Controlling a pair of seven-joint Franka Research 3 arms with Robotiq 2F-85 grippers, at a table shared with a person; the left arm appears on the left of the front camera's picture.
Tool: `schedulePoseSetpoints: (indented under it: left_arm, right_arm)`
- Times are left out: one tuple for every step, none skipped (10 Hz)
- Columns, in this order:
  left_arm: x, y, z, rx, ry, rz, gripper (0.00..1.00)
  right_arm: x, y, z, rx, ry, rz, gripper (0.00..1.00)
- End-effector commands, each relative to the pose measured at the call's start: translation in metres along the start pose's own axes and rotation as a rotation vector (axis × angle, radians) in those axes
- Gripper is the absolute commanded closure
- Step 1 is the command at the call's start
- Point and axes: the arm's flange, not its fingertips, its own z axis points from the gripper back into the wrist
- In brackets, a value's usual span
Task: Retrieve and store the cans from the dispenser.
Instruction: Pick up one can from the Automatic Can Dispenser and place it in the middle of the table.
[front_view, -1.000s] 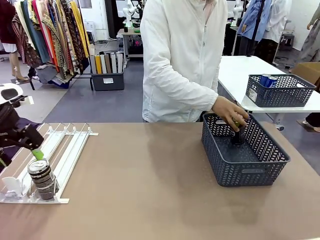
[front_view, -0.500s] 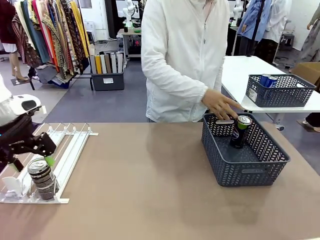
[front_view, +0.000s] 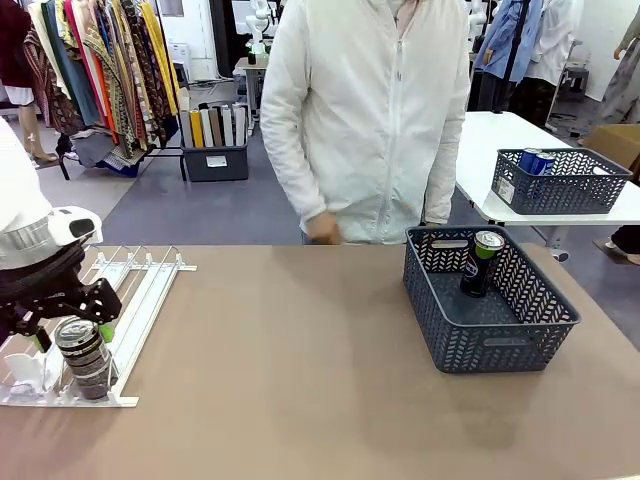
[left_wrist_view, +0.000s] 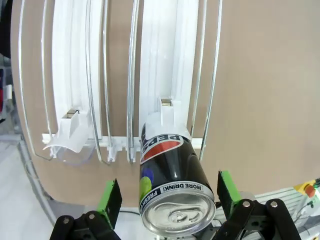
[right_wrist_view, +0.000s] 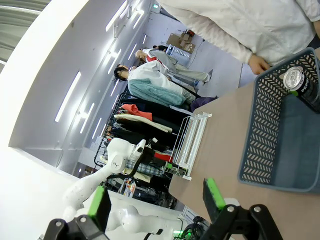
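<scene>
Left wrist view shows the left end effector (left_wrist_view: 168, 192), jaws apart, straddling the black can (left_wrist_view: 172, 170) at the rack's (left_wrist_view: 165, 60) stopper end; it should lower to mid-can, centred, before closing.

We see one dark can (front_view: 82, 355) (Pepsi label, silver top) standing at the near end of the white rack (front_view: 145, 290), against a lane's stopper. The rack lies flat at the table's left. A second dark can (front_view: 484, 262) stands upright in the grey basket (front_view: 500, 345), near its far wall.
</scene>
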Motion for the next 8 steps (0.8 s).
schedulePoseSetpoints:
  left_arm:
    - [-0.0076,-0.0036,-0.0056,0.029,-0.007,0.014,0.00]
    - [-0.0070,-0.0039,-0.0063,0.034,-0.007,0.012,0.00]
    - [-0.0080,-0.0036,-0.0063,0.032,-0.005,0.012,0.00]
    - [-0.0088,-0.0039,-0.0065,0.031,0.001,0.010,0.00]
    - [-0.0083,-0.0041,-0.0067,0.035,0.000,0.011,0.00]
    - [-0.0086,-0.0047,-0.0062,0.035,-0.006,0.008,0.42]
    - [-0.0092,-0.0051,-0.0064,0.036,-0.008,0.004,1.00]
    - [-0.0091,-0.0050,-0.0069,0.036,-0.006,0.005,1.00]
  right_arm:
    - [0.0037,0.0038,-0.0027,0.020,-0.021,0.008,0.00]
    - [0.0037,0.0038,-0.0027,0.020,-0.021,0.008,0.00]
    - [0.0037,0.0038,-0.0027,0.020,-0.021,0.008,0.00]
    - [0.0037,0.0038,-0.0027,0.020,-0.021,0.008,0.00]
    - [0.0037,0.0038,-0.0027,0.020,-0.021,0.008,0.00]
    - [0.0037,0.0038,-0.0027,0.020,-0.021,0.008,0.00]
    - [0.0037,0.0038,-0.0027,0.020,-0.021,0.008,0.00]
    - [0.0037,0.0038,-0.0027,0.020,-0.021,0.008,0.00]
